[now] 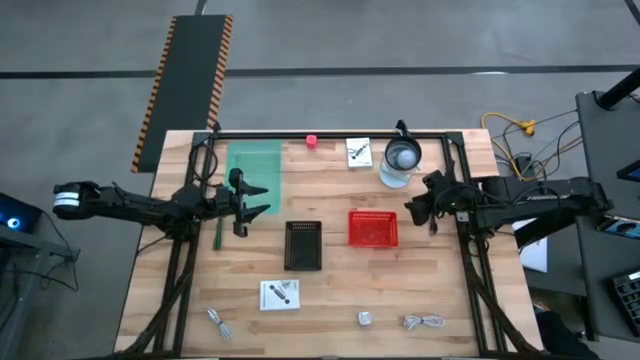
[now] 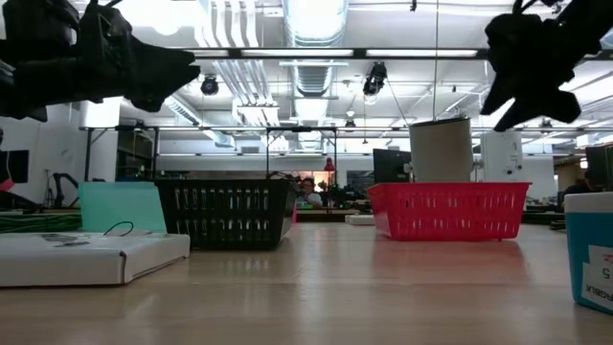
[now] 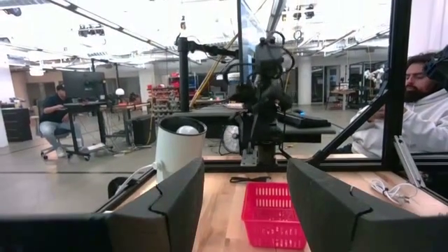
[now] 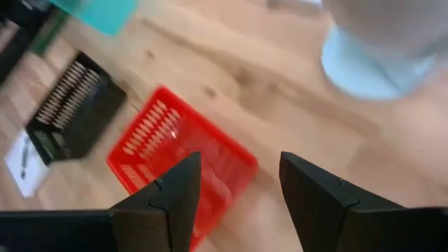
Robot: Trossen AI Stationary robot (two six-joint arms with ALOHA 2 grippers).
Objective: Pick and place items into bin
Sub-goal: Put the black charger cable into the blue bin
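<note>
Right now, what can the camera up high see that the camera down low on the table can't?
Only the high view shows the tiny silver cube and the white lamp seen from above.

Only the low view shows the ceiling lights and the room behind the table.

Both show the red basket, the black basket, and both pincers hanging empty: left pincer, right pincer.

white lamp with round bulb: just beside right claw | green flat sheet [image 1: 254,170]: beside left claw
</note>
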